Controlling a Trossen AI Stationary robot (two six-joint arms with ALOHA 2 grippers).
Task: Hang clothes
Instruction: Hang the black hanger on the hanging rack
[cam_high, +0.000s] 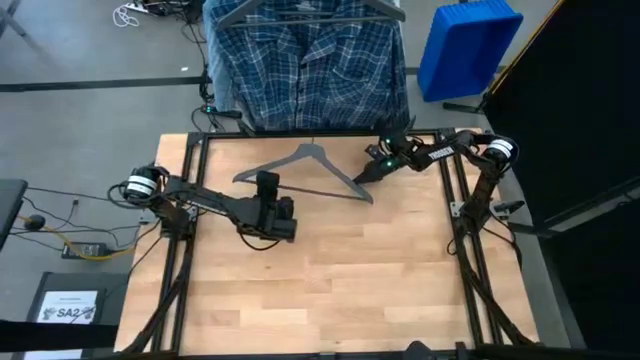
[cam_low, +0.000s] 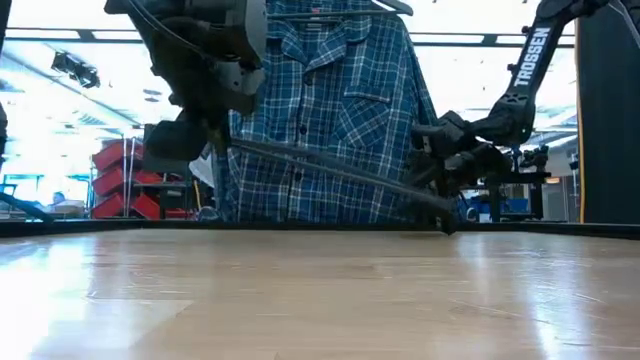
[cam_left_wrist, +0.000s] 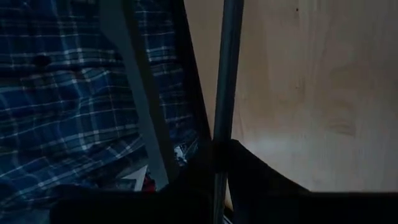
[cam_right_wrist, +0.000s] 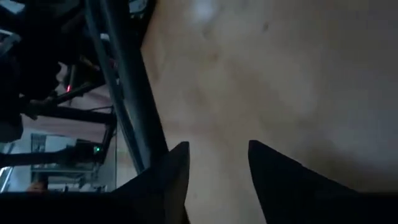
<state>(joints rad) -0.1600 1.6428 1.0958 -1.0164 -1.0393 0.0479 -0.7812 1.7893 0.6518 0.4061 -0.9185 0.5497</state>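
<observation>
A plaid shirt (cam_high: 310, 65) hung on a hanger beyond the bench's (cam_high: 320, 280) far edge, buttoned front facing the bench; in the low view it filled the background between the two arms. A second, bare hanger (cam_high: 305, 172) lay over the far half of the bench, held by the left gripper only. The left gripper (cam_high: 267, 185), near the bench's middle, was closed on the hanger's bottom bar, well short of the shirt. The right gripper (cam_high: 368, 176), reaching in from the far right corner, met the hanger's right end; its wrist view showed its fingers (cam_right_wrist: 168, 180) parted, the bar running just beside one of them. Neither gripper touched the shirt.
</observation>
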